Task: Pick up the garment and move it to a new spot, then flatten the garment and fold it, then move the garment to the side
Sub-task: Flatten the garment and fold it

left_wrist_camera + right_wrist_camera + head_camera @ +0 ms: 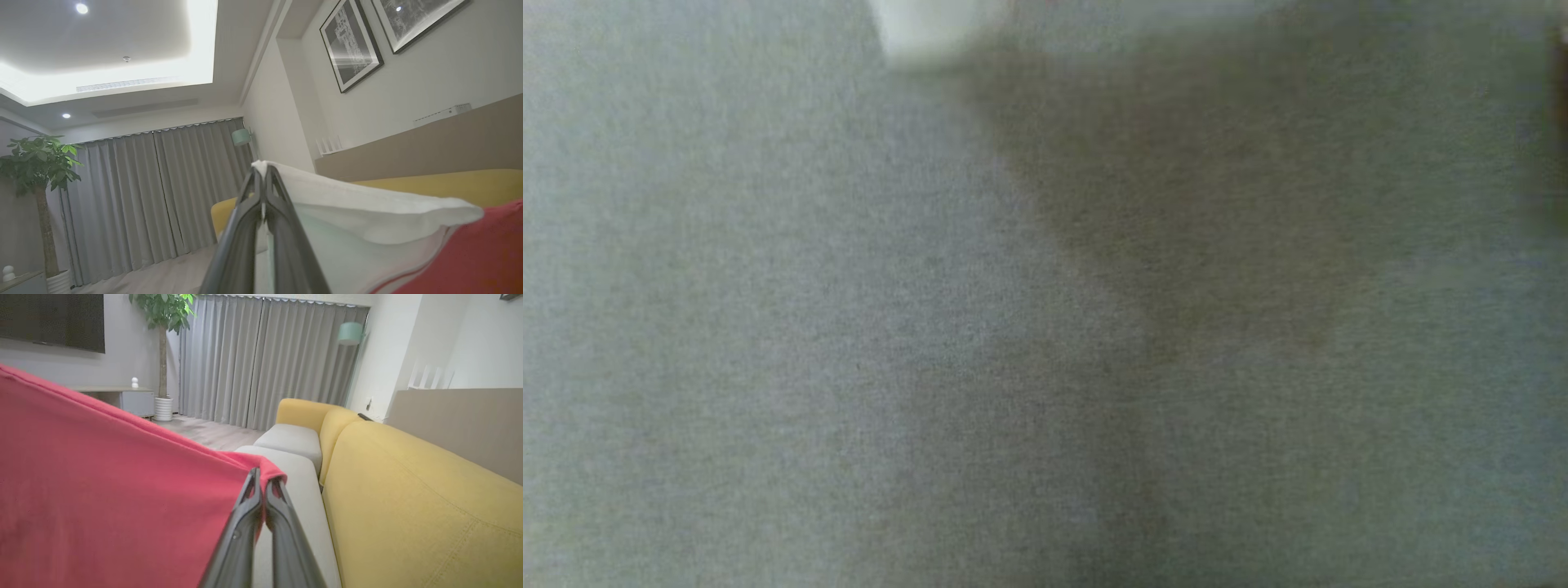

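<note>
The garment [102, 477] is red cloth with a white part [367, 208], held up in the air and stretched between my two grippers. My left gripper [263, 170] is shut on a white hem corner, and the red cloth [470, 253] hangs to its lower right. My right gripper [263, 477] is shut on a red edge corner, with the cloth spreading left and down from the fingertips. Blurred grey cloth [931, 327] lies close before the head camera; I cannot tell what it belongs to.
A sofa with a yellow back [408, 498] and pale grey seat cushions [292, 439] runs under and right of my right gripper. Beyond it are grey curtains [265, 355], a potted plant [163, 318], a low cabinet [135, 402] and wood floor [212, 433].
</note>
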`<state>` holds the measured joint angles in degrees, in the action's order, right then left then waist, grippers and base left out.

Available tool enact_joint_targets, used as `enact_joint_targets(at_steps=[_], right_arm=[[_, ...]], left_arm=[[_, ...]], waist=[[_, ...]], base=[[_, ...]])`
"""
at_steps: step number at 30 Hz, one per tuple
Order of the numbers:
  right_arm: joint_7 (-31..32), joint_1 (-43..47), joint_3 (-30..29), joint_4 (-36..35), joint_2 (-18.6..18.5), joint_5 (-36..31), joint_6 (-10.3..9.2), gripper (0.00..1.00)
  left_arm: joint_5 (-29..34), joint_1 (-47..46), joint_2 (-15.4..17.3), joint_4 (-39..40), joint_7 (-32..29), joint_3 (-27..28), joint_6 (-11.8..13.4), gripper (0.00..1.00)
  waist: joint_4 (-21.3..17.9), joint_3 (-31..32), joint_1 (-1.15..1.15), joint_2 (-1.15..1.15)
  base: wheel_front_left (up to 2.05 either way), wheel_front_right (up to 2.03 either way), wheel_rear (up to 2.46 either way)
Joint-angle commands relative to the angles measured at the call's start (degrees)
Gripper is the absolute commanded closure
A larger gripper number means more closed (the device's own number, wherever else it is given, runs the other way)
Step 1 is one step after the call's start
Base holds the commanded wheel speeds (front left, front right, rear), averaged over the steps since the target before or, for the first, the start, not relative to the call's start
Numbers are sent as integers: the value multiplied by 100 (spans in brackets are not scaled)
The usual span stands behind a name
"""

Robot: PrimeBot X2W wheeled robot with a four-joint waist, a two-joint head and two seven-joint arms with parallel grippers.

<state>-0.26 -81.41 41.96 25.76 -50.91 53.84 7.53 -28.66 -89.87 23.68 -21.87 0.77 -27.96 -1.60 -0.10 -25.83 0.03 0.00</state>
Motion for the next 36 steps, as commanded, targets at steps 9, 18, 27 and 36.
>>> enact_joint_targets(at_steps=[9,18,27,36], right_arm=[[-426,68,694,183,-298,112,-4,100],[-1094,1139,1423,266,-445,662,-4,100],[-1469,3053,1361,-116,-614,713,-4,100],[-1473,5156,145,-346,-48,-125,-4,100]], left_arm=[[96,283,337,116,672,-37,-237,100],[23,3151,797,1785,1024,-233,454,100],[-218,6461,1078,2868,1246,-494,1530,100],[-1002,8896,738,3054,1403,-413,1854,100]], waist=[[324,-666,-3,0],[362,-439,-3,0],[170,192,-3,0],[-158,814,-3,0]], base=[[0,0,0],[0,0,0],[0,0,0],[0,0,0]])
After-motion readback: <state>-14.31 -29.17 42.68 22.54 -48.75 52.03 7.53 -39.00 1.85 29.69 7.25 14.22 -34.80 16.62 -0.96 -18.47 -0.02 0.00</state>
